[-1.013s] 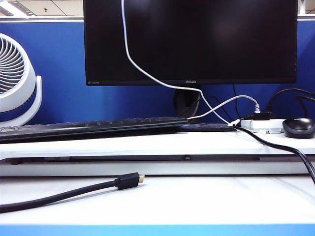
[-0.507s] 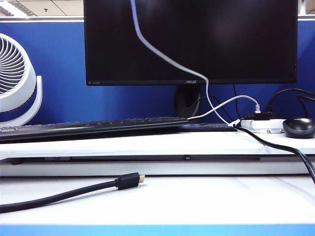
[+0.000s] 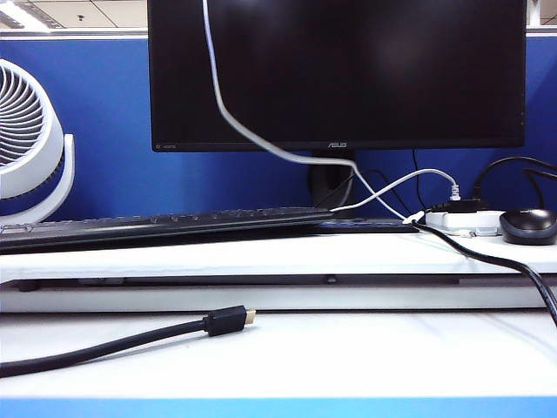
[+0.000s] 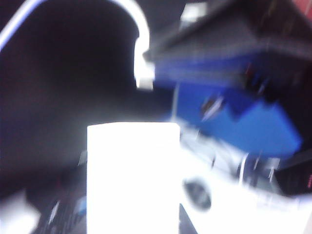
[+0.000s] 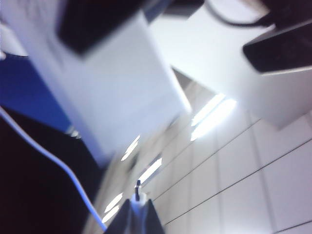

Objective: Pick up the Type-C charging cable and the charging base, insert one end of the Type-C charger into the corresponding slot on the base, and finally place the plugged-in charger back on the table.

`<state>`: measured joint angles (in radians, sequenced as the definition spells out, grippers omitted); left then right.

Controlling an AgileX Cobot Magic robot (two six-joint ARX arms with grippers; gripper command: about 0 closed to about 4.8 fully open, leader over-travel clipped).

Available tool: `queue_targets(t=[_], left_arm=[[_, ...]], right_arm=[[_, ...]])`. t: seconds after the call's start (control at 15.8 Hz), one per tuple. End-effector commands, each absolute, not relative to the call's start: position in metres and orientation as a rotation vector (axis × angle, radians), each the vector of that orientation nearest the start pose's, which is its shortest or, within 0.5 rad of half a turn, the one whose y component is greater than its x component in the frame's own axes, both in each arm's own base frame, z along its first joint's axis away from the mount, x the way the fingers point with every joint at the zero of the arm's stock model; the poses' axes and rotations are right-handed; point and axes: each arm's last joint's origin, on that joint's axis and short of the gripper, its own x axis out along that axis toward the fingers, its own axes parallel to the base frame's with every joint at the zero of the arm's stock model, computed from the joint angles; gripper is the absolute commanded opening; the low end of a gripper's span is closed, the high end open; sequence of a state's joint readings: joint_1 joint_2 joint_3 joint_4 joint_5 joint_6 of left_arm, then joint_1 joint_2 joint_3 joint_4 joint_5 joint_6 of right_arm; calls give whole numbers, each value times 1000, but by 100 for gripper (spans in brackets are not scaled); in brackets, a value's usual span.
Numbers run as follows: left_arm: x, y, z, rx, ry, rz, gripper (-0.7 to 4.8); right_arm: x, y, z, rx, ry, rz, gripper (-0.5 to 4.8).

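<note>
base (image 4: pixel 132 178): we grip it in our left tool, raised off the table (image 3: pixel 348 357), blurred | cable (image 3: pixel 228 113): hangs before the monitor (image 3: pixel 348 70), its plug (image 5: pixel 138 204) pinched in our right tool (image 5: pixel 137 210), pressed together, just beside the base | both tools above exterior view

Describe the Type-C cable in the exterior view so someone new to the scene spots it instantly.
Start at the big black monitor. The Type-C charging cable is the thin white cord hanging from above the frame across its dark screen, then sagging right toward the power strip. The only other loose cable, thick and black with a gold-tipped plug, lies on the table.
</note>
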<state>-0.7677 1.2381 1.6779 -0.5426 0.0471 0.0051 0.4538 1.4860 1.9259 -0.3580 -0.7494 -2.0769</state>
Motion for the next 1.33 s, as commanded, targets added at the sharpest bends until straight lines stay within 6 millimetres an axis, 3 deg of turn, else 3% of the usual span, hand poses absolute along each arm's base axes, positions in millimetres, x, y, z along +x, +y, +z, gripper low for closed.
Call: queue_targets(t=[0.06, 0.44, 0.89, 1.33], left_arm=[[159, -155, 495, 71, 180, -794, 51], [159, -154, 489, 120, 231, -789, 51], [156, -156, 488, 150, 219, -916, 19], [156, -155, 487, 157, 240, -909, 19]], right_arm=[[250, 144, 521, -1795, -1234, 666, 3], [252, 149, 499, -1732, -1196, 874, 3], [249, 149, 498, -1692, -1241, 925, 3], [241, 145, 498, -1685, -1213, 959, 3]])
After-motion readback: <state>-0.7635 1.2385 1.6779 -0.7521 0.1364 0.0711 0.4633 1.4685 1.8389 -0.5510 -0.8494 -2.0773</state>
